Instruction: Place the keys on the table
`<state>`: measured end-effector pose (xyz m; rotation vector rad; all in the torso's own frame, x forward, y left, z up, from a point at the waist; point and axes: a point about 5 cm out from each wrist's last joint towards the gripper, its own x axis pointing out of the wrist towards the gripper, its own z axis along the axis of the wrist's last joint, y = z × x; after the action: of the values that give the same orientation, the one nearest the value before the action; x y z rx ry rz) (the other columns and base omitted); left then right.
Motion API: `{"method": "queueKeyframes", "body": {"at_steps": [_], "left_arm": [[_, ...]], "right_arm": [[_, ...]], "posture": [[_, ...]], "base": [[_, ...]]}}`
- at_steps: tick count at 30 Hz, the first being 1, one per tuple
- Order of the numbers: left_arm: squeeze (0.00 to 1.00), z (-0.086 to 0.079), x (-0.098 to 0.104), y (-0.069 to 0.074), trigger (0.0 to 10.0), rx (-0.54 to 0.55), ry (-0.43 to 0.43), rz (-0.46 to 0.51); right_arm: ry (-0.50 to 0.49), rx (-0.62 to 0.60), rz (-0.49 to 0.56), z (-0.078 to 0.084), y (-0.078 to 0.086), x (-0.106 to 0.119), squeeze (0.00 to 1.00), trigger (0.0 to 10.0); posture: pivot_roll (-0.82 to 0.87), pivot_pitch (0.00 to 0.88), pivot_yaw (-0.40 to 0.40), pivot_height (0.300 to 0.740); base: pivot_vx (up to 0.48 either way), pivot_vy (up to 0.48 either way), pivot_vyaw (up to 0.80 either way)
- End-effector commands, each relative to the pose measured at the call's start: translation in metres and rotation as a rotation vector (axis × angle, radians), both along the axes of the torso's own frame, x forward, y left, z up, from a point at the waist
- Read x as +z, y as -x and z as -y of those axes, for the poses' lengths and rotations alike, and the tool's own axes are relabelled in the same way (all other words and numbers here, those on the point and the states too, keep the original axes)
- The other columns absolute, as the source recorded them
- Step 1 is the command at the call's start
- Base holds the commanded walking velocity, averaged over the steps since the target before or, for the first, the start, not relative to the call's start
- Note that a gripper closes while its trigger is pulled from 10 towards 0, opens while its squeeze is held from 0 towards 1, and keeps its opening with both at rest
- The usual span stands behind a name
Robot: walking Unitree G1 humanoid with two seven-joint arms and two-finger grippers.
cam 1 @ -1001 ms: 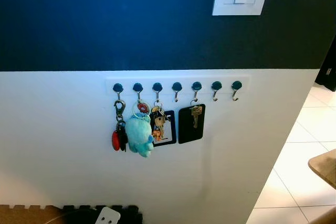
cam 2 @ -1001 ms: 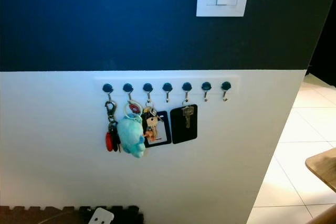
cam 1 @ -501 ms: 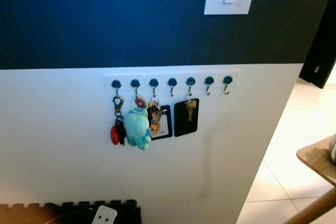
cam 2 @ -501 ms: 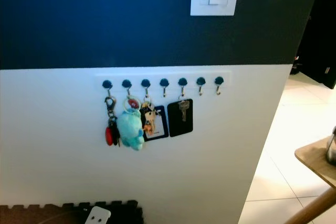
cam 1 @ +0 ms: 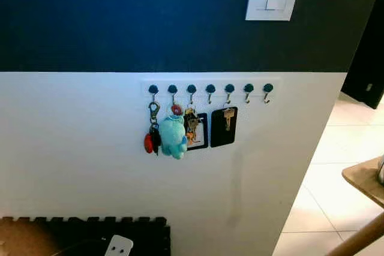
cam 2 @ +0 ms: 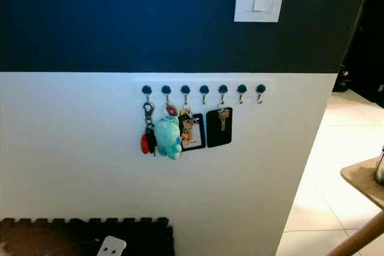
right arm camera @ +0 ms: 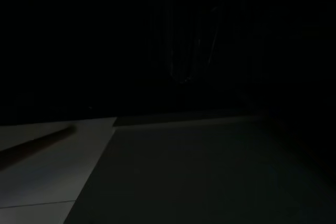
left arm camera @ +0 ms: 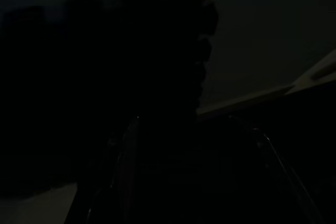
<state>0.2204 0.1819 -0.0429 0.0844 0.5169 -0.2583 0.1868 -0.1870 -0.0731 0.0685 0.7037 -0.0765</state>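
1. I see the bunch of keys with the fluffy blue-green toy (cam 1: 173, 136) hanging on the white strip of dark round hooks (cam 1: 210, 89) on the wall.
2. The corner of the light wooden table (cam 1: 364, 179) is low on my right.
3. Both wrist views are too dark, so I cannot tell how either pincer stands or where the keys are from them.

left wrist view: dark curved outlines | body detail indiscernible

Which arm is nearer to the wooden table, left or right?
Probably right. The table stands at the robot's far right. Both arms are moving in shade: the right arm on the table's side, the left arm on the far side.
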Motion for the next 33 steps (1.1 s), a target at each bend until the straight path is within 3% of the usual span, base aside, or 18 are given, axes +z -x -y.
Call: {"method": "queueKeyframes", "body": {"at_steps": [1,14,33], "left_arm": [[0.00,-0.0013,0.0001,-0.0013,10.0,0.008,0.005,-0.007],[0.00,-0.0021,0.0003,-0.0019,10.0,0.004,-0.001,-0.011],[0.00,-0.0048,-0.0004,-0.0027,10.0,0.002,-0.028,-0.028]], "right_arm": [[-0.006,-0.013,-0.014,-0.0005,0.0030,-0.0020,0.00,10.0],[-0.007,-0.015,-0.015,-0.0007,0.0032,-0.0021,0.00,10.0],[-0.013,-0.021,-0.019,-0.0017,0.0055,-0.0033,0.00,10.0]], "posture": [[0.06,0.023,0.023,0.740],[0.06,0.025,0.023,0.740],[0.06,0.025,0.034,0.740]], "base": [[-0.277,0.000,0.00],[-0.265,0.000,0.00],[0.000,0.000,0.00]]}}
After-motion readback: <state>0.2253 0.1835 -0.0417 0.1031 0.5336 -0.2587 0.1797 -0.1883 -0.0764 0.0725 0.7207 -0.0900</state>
